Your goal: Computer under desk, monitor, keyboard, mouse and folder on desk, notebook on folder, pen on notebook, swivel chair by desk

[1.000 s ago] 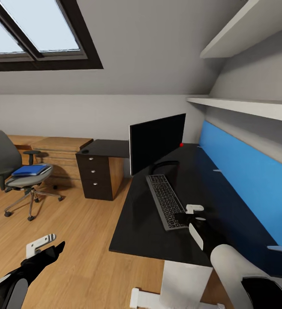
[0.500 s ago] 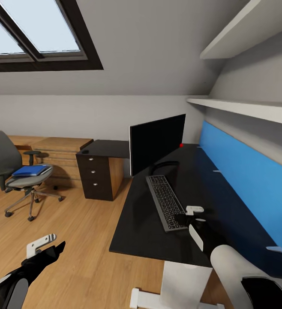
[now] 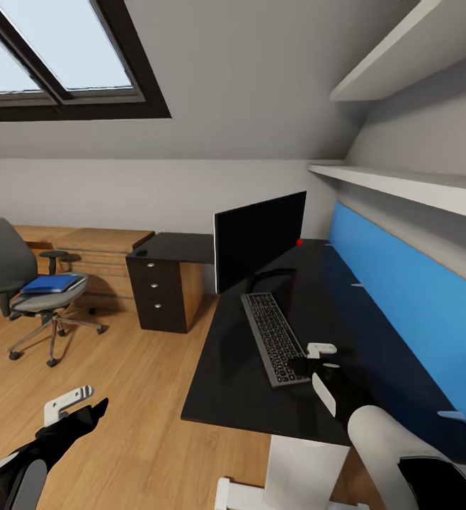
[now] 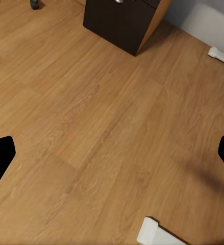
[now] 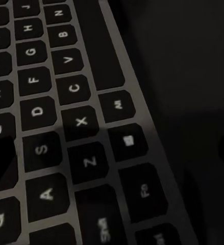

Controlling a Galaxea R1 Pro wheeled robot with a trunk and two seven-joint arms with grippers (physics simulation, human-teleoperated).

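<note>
The keyboard (image 3: pixel 274 336) looks slim, stiff and light, so its near long edge seems the best hold. The right gripper (image 3: pixel 316 360) sits at that corner, grip unclear; the left gripper (image 3: pixel 77 405) hangs open and empty over the floor.

Ceiling (image 3: pixel 261 78): sloped, pale grey.
Skylight (image 3: pixel 56 57): dark-framed, set in the slope, bright sky behind.
Wall (image 3: pixel 120 191): low, off-white, below the slope.
Floor (image 3: pixel 134 397): warm wood planks.
Cabinets (image 3: pixel 95 255): low, light wood, against the wall.
Shelves (image 3: pixel 403 180): two white boards, one above the other.
Panel (image 3: pixel 410 304): blue, under the lower shelf.
</note>
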